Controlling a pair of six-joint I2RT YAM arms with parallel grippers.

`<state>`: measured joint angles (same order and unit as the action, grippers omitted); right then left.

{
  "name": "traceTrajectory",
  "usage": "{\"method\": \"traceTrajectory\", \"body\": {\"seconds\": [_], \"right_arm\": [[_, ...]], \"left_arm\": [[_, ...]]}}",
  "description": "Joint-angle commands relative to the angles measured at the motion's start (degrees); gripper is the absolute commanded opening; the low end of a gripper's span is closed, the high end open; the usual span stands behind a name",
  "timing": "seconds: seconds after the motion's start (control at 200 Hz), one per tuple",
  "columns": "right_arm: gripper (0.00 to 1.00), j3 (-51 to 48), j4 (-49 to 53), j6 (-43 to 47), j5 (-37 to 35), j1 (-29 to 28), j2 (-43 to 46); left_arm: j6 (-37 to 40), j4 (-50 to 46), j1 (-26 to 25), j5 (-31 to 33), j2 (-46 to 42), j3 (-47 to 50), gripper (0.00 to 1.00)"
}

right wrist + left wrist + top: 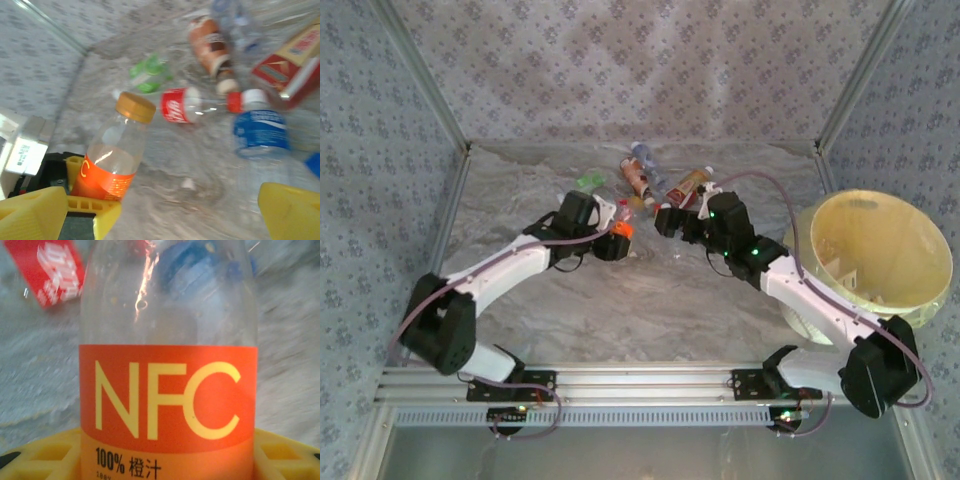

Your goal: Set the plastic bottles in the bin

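Since the bin (910,305) stood well to the right, the left hand (620,232) pinched the orange-label bottle (168,390), apparently lifted for carrying, while the right hand (162,207) hung spread, empty.

Bottles (640,180) clustered far-middle on table (620,320), bin (880,240) at right edge, one bottle (623,229) between left fingers (40,455)

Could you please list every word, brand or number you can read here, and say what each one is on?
"NFC": on the orange-label bottle.
"100% 橙汁": lower on that label; the tiny line beneath is unreadable.
Red-label bottle: white script, blurred but recognisable as the Coca-Cola logo.
Blue-label bottle: white print, blurred.
Red-and-cream item: lettering blurred.
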<state>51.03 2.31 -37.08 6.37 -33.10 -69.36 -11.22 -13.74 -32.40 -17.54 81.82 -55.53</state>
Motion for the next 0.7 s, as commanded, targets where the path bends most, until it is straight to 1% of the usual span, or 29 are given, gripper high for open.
{"method": "traceTrajectory", "body": {"seconds": [0.0,0.09,0.14,0.24,0.315,0.375,0.425,0.46,0.57,0.66,0.695], "right_arm": [[1.0,0.3,-9.6,-7.4,12.6,1.2,-2.1],[1.0,0.6,-13.4,-8.2,13.5,1.2,-3.1],[1.0,0.4,-17.0,-9.1,16.9,1.2,-3.7],[1.0,0.3,-27.9,-13.2,24.3,1.5,-5.8],[1.0,0.1,-36.8,-17.6,26.5,1.5,-7.5],[1.0,0.2,-40.6,-18.9,27.6,1.3,-8.8],[1.0,0.9,-39.9,-19.4,27.1,1.3,-9.7],[1.0,1.9,-37.2,-18.9,26.3,1.3,-10.3],[1.0,5.2,-29.7,-14.5,24.2,0.6,-11.1],[1.0,6.5,-28.7,-13.0,23.9,0.1,-11.7],[0.99,6.6,-29.0,-13.1,23.9,0.0,-11.8]], "left_arm": [[-6.3,10.9,1.8,-13.2,-5.2,2.5,0.38],[-10.0,17.0,3.1,-17.4,-8.3,4.8,0.38],[-11.3,19.3,3.3,-19.0,-9.6,5.5,0.38],[-12.3,20.7,3.3,-22.2,-10.9,5.5,0.38],[-12.9,21.0,3.3,-23.1,-11.0,5.3,0.38],[-13.9,22.3,3.3,-24.1,-11.0,5.3,0.38],[-15.1,24.2,3.3,-25.4,-10.7,5.3,0.38],[-16.1,25.6,3.3,-26.7,-10.5,5.3,0.38],[-18.2,28.9,3.2,-29.9,-9.7,4.7,0.38],[-18.6,29.5,3.1,-30.6,-9.2,4.4,0.38],[-18.5,29.5,3.0,-30.7,-9.1,4.3,0.38]]}}
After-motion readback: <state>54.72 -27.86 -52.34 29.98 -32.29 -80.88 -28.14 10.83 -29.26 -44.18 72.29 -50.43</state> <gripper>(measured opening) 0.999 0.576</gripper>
